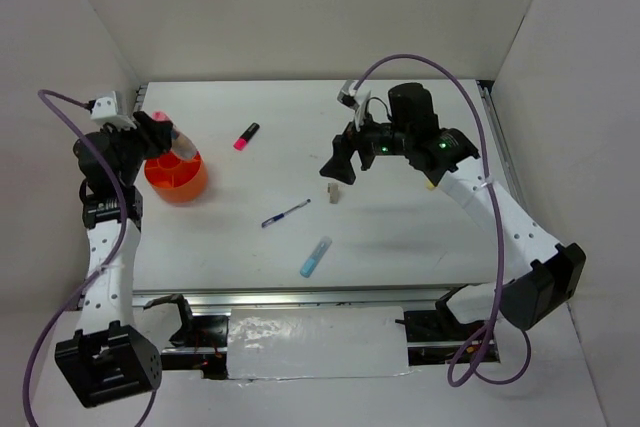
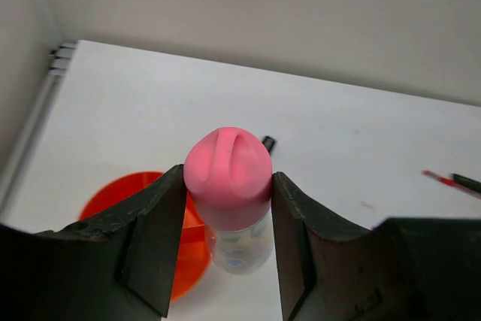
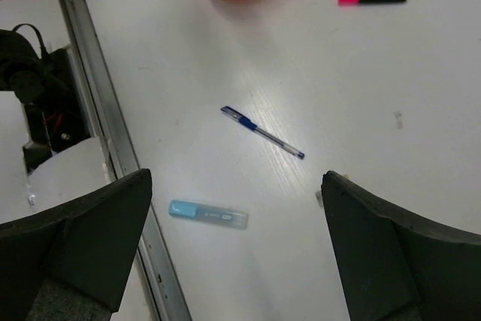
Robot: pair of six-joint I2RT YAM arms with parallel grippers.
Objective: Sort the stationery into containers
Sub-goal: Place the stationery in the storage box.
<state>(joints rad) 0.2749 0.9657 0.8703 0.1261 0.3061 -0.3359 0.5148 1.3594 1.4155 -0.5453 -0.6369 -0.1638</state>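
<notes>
Left claw pinches a pink-capped translucent container, barrel cut off, over the orange cup; right claw, tilted down, spread wide; beige block barely visible beneath.

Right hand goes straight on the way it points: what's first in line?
Probably bare white tabletop between the thin blue pen and the light blue highlighter; the open right hand lines up with neither. Depth is unclear.
</notes>
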